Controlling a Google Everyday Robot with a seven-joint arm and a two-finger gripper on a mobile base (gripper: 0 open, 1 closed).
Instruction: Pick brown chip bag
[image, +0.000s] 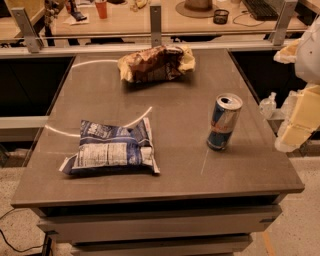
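The brown chip bag (156, 63) is a crumpled, puffy reddish-brown foil bag with pale yellow ends. It lies at the far middle of the grey table (190, 165). My gripper (299, 120) hangs at the right edge of the view, off the table's right side. It is well to the right of the bag and nearer to the camera, and holds nothing that I can see. Part of the arm (310, 50) shows above it.
A flat blue-and-white bag with a nutrition label (112, 149) lies at the front left. An opened blue-and-silver drink can (223, 122) stands upright at the right, between my gripper and the table's middle. A railing (156, 30) and desks run behind the table.
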